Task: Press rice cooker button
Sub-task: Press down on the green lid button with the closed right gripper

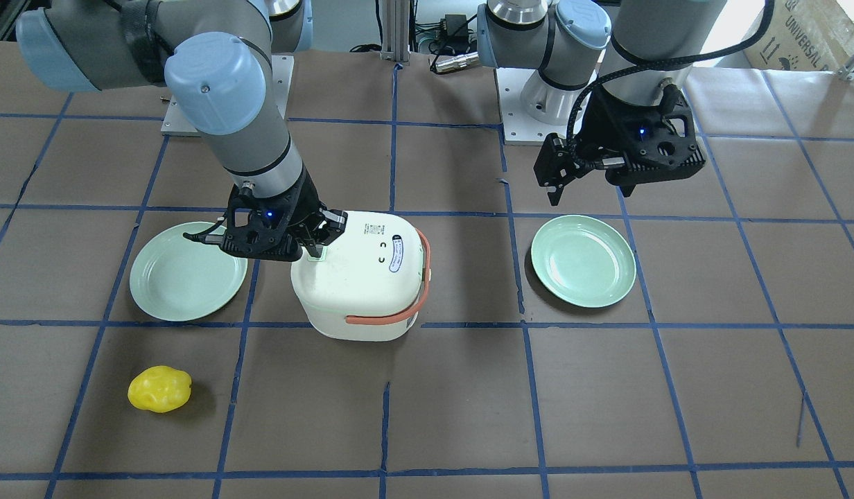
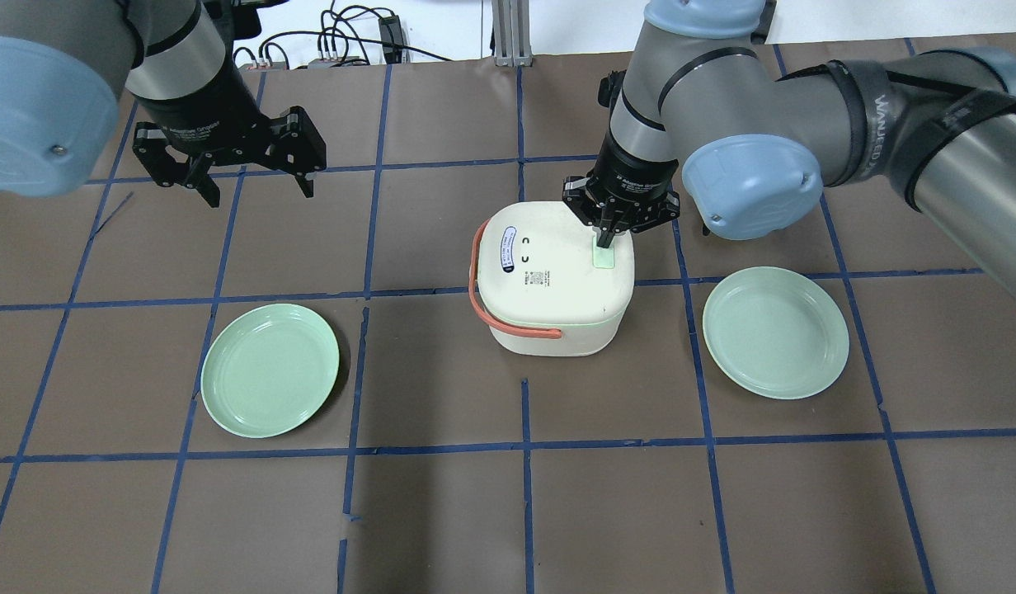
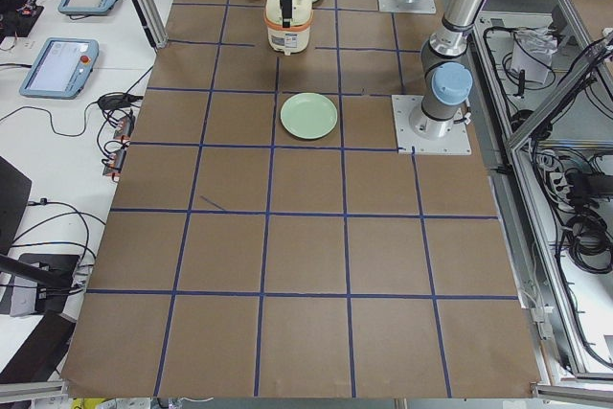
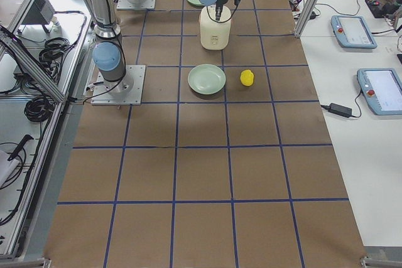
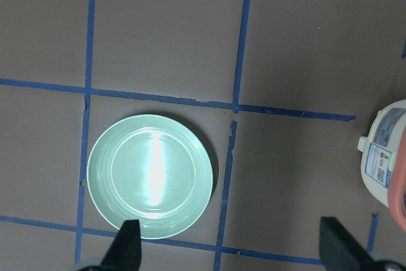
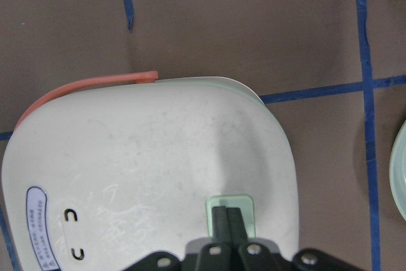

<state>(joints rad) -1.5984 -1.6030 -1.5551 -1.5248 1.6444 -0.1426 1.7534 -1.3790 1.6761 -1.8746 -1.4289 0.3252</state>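
A white rice cooker (image 2: 557,285) with an orange handle stands mid-table; it also shows in the front view (image 1: 361,277) and right wrist view (image 6: 146,176). Its pale green button (image 2: 604,257) sits on the lid near one edge. My right gripper (image 2: 604,241) is shut, its fingertips (image 6: 227,217) together on the button (image 6: 231,214). In the front view the right gripper (image 1: 315,251) is at the lid's edge. My left gripper (image 2: 252,188) is open and empty, hovering well to the cooker's side, above the table. In the left wrist view its fingers (image 5: 130,245) show at the bottom edge.
Two pale green plates lie on either side of the cooker (image 2: 270,369) (image 2: 775,331). A yellow lumpy object (image 1: 159,389) lies near the operators' side of the table. Blue tape lines grid the brown table.
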